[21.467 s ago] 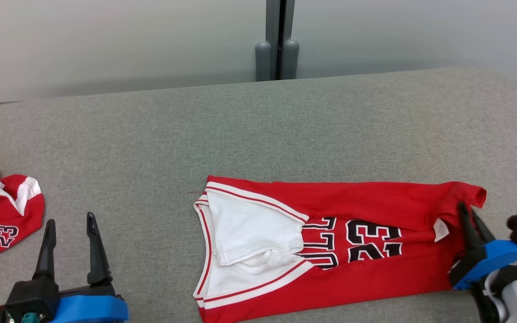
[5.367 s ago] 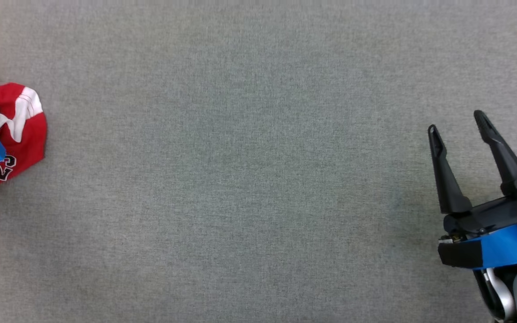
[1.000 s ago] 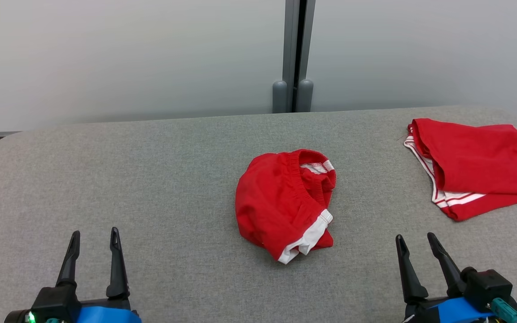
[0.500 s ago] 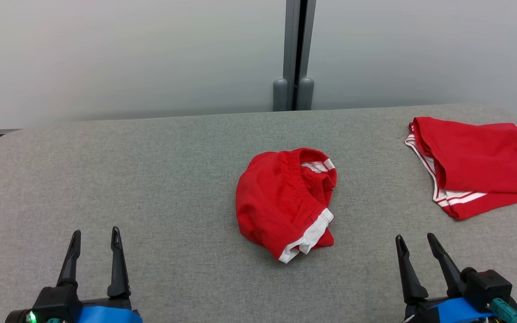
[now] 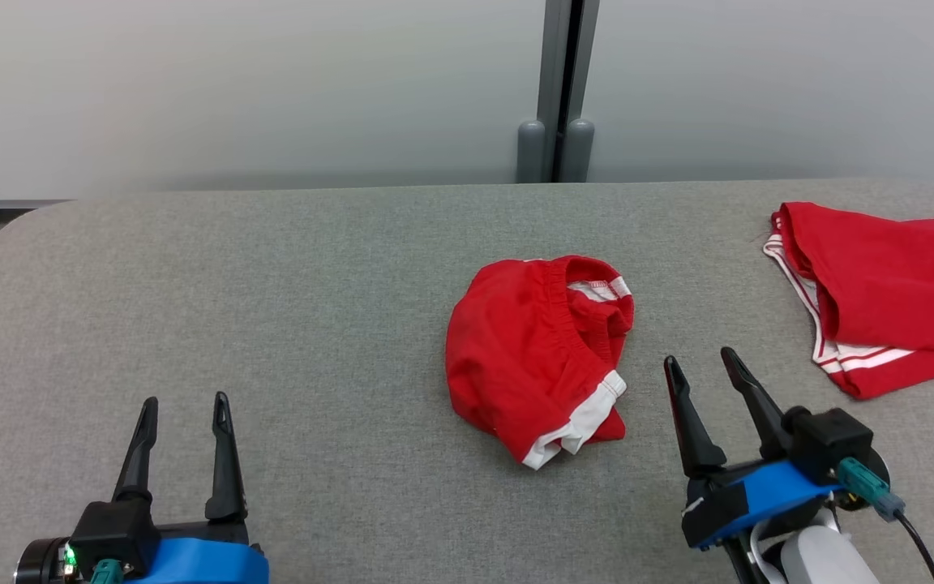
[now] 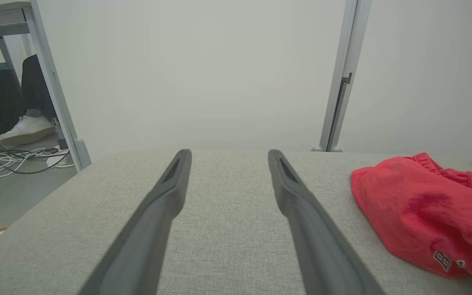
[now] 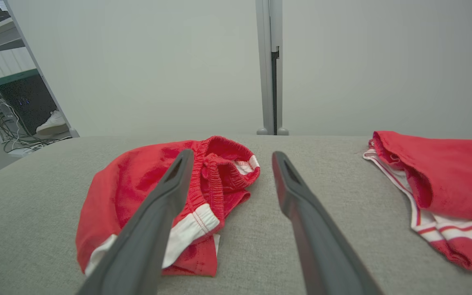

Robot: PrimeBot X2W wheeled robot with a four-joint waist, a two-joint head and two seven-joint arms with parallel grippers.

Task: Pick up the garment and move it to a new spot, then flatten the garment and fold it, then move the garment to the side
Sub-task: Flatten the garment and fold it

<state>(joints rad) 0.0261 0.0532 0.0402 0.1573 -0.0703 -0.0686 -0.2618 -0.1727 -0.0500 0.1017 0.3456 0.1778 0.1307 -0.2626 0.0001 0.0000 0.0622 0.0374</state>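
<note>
crumpled red shorts (image 5: 536, 357) with white trim at the middle of a grey table (image 5: 272, 284); right end effector (image 5: 699, 357) just beside them, fingers spread, holding nothing; left end effector (image 5: 185, 399) well apart at near left, likewise released; folded red jersey (image 5: 897, 276) at far right

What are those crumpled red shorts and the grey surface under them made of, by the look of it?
Shorts: soft matte cloth, probably a cotton or polyester knit. It slumps in loose folds, with a gathered elastic waistband and white trim.
Surface: seemingly grey woven fabric, perhaps over padding, judging by its fine flecked weave and rounded corners.
</note>
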